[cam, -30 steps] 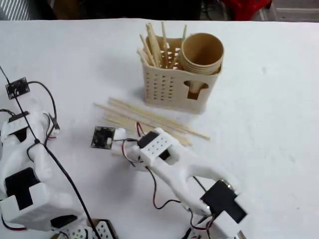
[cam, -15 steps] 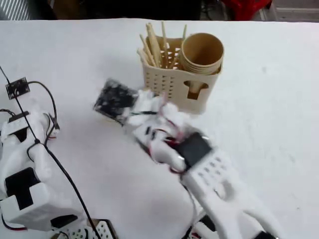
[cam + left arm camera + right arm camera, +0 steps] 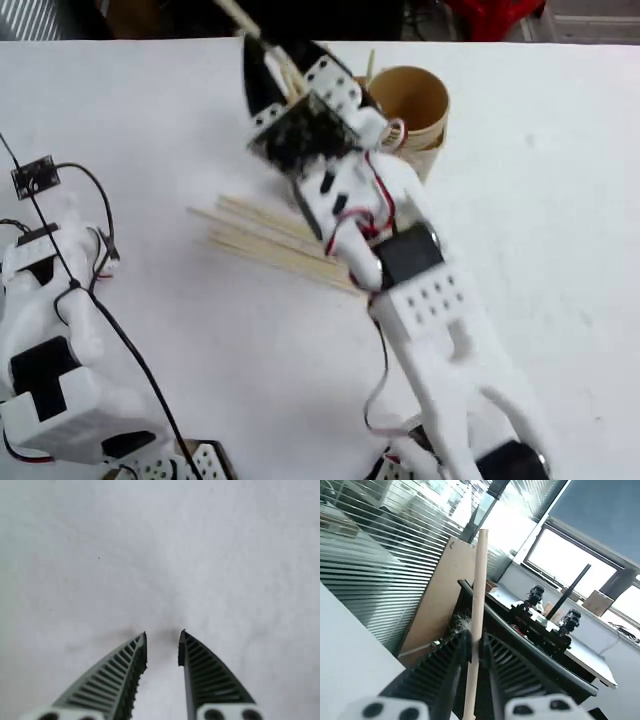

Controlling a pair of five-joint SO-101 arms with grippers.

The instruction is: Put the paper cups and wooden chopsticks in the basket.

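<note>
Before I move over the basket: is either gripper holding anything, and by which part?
The right gripper pinches one wooden chopstick along its shaft, a long end past the fingertips. The left gripper holds nothing.

Right pincer (image 3: 476, 637) held high, clamped on a chopstick (image 3: 481, 570); left pincer (image 3: 162, 635) low, slightly parted

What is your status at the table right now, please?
Right gripper shut on a chopstick, up beside the cups. Left gripper open over bare table. More chopsticks loose; no obstruction seen.
</note>
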